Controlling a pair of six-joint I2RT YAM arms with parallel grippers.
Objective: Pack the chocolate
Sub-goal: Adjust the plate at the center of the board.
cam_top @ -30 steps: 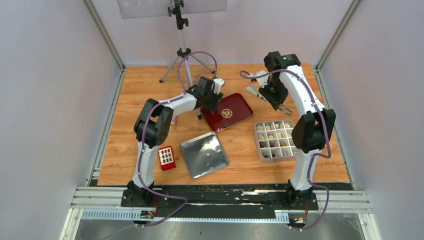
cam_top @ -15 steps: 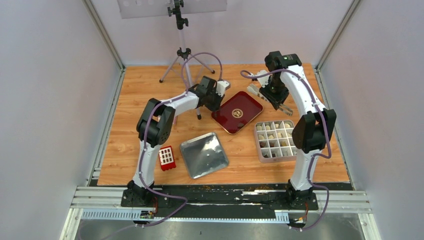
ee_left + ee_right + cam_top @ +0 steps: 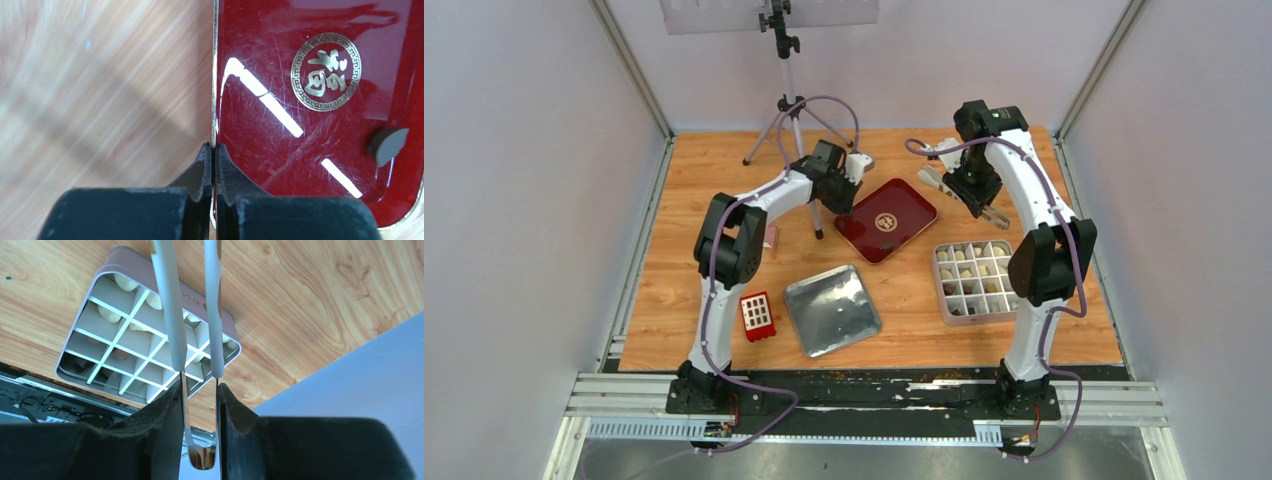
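Chocolate [image 3: 971, 268] sits in the cells of the divided box [image 3: 941, 290] on the right of the tabletop [image 3: 684, 260], cream pieces and dark ones mixed. A few near cells look empty from above, though I cannot be sure.

My left gripper [image 3: 213, 150] is pinched tight on the thin gold rim of the red tray [image 3: 886, 220], one finger inside and one outside. I judge I hold it by the edge because a flat tray offers nothing else to grab. From there I can drag or lift it toward the box.

My right gripper [image 3: 200, 390] is clamped on the tongs [image 3: 170, 315] near their hinge, with the two white arms apart. They hang high over the box and carry nothing, which keeps them out of the tray's path. That reads to me as the filling being paused while I shift the tray.

A second ago my left fingers stood wide apart beside the tray. They have since closed on its rim. The tray has turned and shifted toward the far side of the tabletop, and my left arm has reached further back with it. My right arm and the tongs have not moved. The box, the silver tray [image 3: 832, 310] and the red block [image 3: 757, 314] lie where they were.
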